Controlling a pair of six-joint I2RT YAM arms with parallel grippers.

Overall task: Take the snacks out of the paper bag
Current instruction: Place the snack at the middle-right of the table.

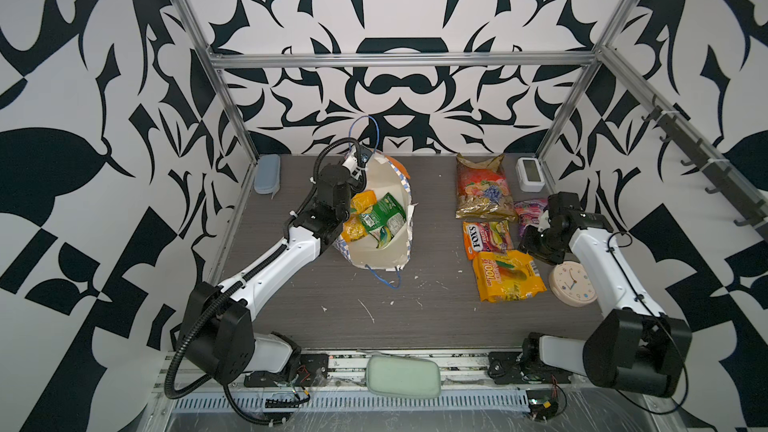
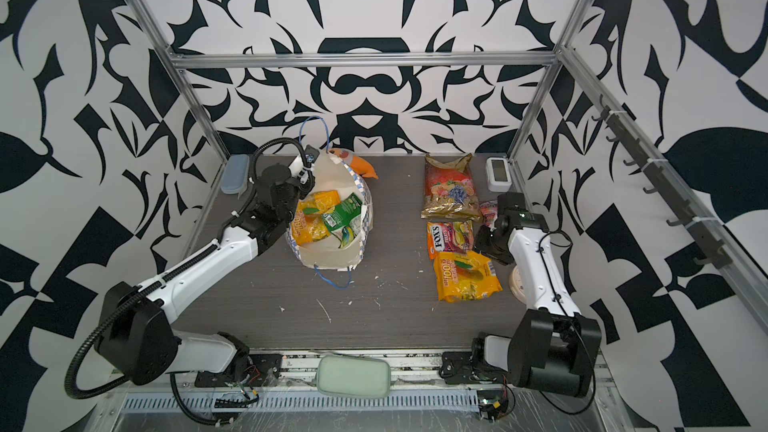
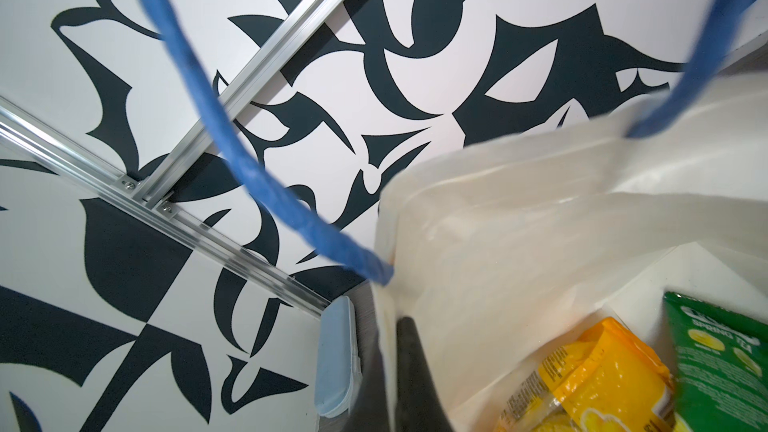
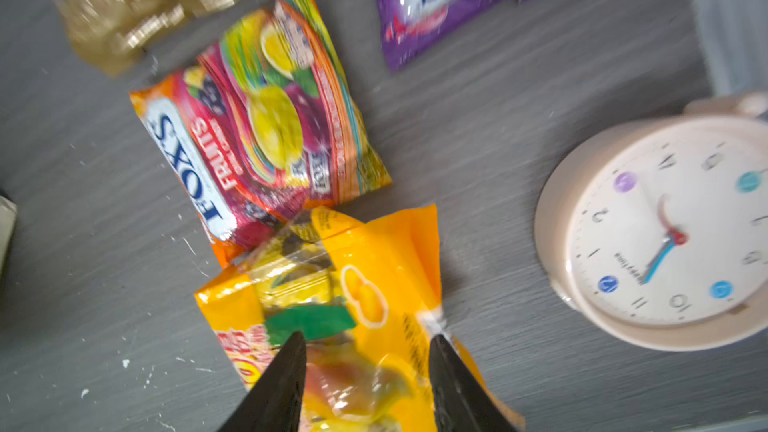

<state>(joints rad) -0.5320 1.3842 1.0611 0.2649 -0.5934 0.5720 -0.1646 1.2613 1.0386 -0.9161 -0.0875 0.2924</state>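
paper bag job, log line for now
left pincer: shut on paper bag rim | right pincer: open over yellow-orange packet | beside it: FOX'S fruits packet | in bag: green spring tea packet

Cream clock [image 1: 573, 283], blue case [image 1: 267, 173] — green pouch [image 1: 403, 376]

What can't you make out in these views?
Bottom of the paper bag: yellow packet and green packet cover it, top views.
The right arm hides part of the purple packet, top views; edge cuts it, right wrist view.
Paper bag hides part of the orange plush toy, top views.
Motion blurs the gold packet, right wrist view.
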